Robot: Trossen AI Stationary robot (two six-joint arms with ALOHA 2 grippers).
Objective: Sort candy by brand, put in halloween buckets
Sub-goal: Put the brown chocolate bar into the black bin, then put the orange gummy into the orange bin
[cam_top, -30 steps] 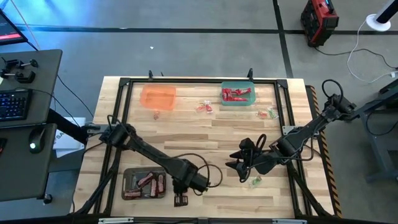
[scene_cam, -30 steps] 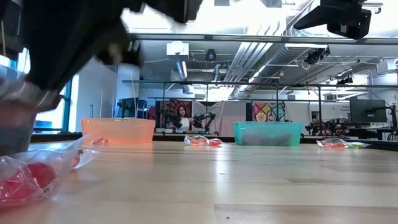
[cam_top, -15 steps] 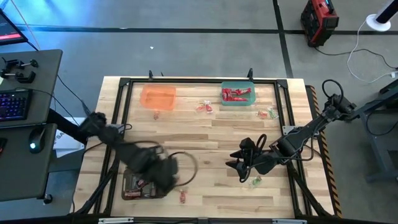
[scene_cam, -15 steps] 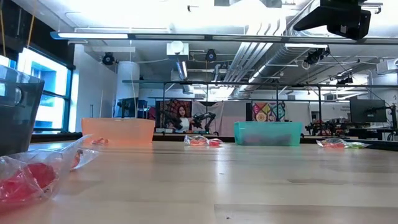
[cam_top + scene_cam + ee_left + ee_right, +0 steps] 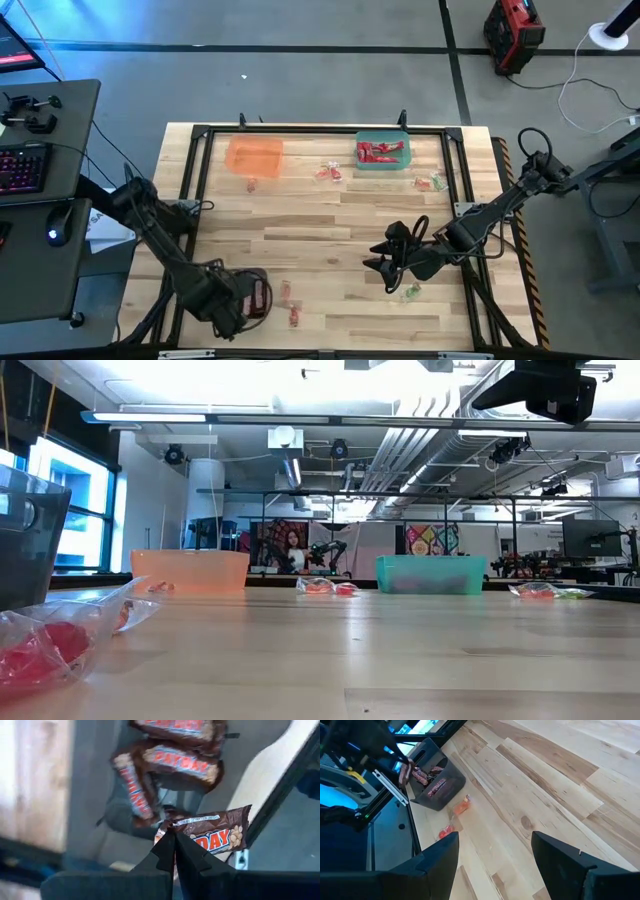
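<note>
In the lower left of the high view, the left gripper [image 5: 232,312] hangs over the dark grey bucket [image 5: 257,297]. The left wrist view shows its fingers [image 5: 167,851] pressed together on one end of a brown Payday bar [image 5: 220,832]. The long axis of the bar runs sideways from the fingertips, toward the right of that frame, and partly crosses the pale table top beside the bucket. The bucket floor, with three more brown bars [image 5: 175,760], lies directly beyond the fingertips. So the bar is probably far enough over the bucket for the release. The right gripper [image 5: 385,262] waits at centre right with its fingers wide apart and empty. Two red candies [image 5: 289,303] lie just right of the grey bucket.
</note>
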